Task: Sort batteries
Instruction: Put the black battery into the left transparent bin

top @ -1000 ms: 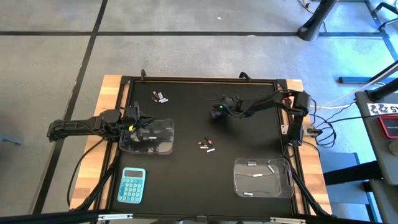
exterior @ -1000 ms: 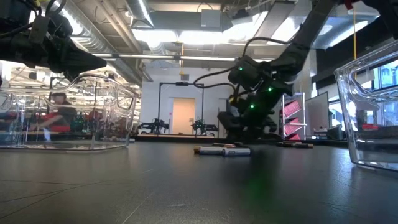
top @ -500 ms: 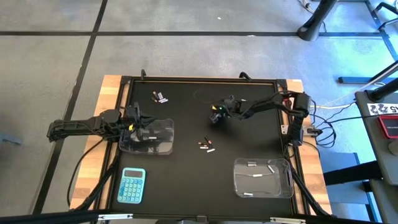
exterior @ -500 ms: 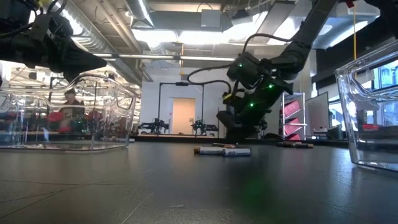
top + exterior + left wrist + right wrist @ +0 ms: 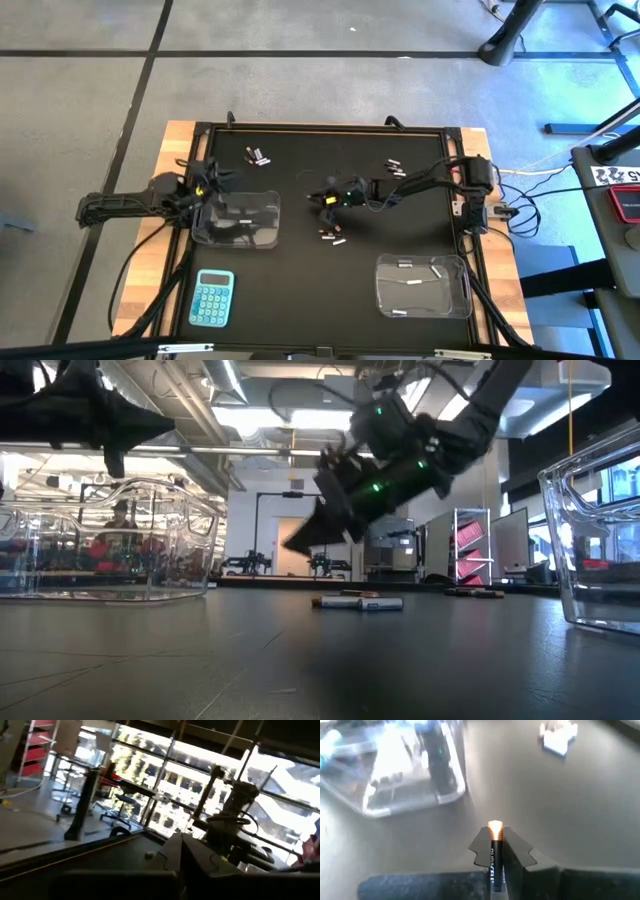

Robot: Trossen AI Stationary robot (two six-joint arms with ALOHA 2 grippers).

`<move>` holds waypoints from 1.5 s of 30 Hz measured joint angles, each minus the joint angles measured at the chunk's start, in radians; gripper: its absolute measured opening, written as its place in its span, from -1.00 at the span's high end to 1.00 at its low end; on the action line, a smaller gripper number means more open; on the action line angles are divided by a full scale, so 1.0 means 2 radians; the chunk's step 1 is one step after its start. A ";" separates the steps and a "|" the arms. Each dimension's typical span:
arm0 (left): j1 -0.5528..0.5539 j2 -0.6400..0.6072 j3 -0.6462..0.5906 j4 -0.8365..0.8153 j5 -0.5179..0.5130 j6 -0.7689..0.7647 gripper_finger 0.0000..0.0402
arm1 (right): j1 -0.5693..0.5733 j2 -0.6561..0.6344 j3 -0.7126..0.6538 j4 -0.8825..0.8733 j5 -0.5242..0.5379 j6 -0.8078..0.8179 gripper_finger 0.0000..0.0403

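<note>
Right gripper (image 5: 495, 851) is up off the black worktop (image 5: 300, 290), near its middle, jaws clamped tight on a dark battery (image 5: 495, 845) with its copper end poking out between the fingertips. Just below it on the mat lies a small cluster of batteries (image 5: 332, 236), another little group (image 5: 258, 155) sits toward the far left corner, and a few more (image 5: 394, 167) lie near the right arm. Silvery ones (image 5: 415, 281) rest in the right-hand clear tub (image 5: 464, 300). Left gripper (image 5: 208, 186) hovers at the left tub (image 5: 270, 235), jaws fully closed, nothing visibly held. The blue calculator (image 5: 212, 298) sits at the near left.
</note>
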 joint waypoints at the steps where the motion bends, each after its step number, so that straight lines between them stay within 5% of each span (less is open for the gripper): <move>1: 0.000 0.000 0.000 0.008 -0.003 -0.001 1.00 | 0.002 -0.002 0.007 0.002 0.009 -0.011 0.91; 7: 0.000 0.045 0.001 0.064 0.055 0.013 0.93 | -0.001 -0.034 0.031 0.007 0.013 -0.067 0.92; 12: 0.000 0.152 0.001 0.107 0.056 0.013 0.59 | -0.035 -0.043 0.031 -0.039 -0.038 -0.058 0.92; 21: 0.017 0.334 0.083 0.129 0.050 0.055 0.09 | -0.039 0.035 0.031 -0.059 -0.055 -0.014 0.90; 29: 0.039 0.392 0.126 0.097 0.050 0.040 0.11 | -0.040 0.060 0.032 -0.059 -0.021 -0.007 0.82; 39: 0.039 0.399 0.125 0.075 0.050 0.014 0.13 | -0.051 0.033 0.031 -0.102 0.001 -0.016 0.08; 45: 0.038 0.399 0.125 0.076 0.050 0.013 0.13 | -0.050 0.038 0.028 -0.144 -0.011 -0.023 0.00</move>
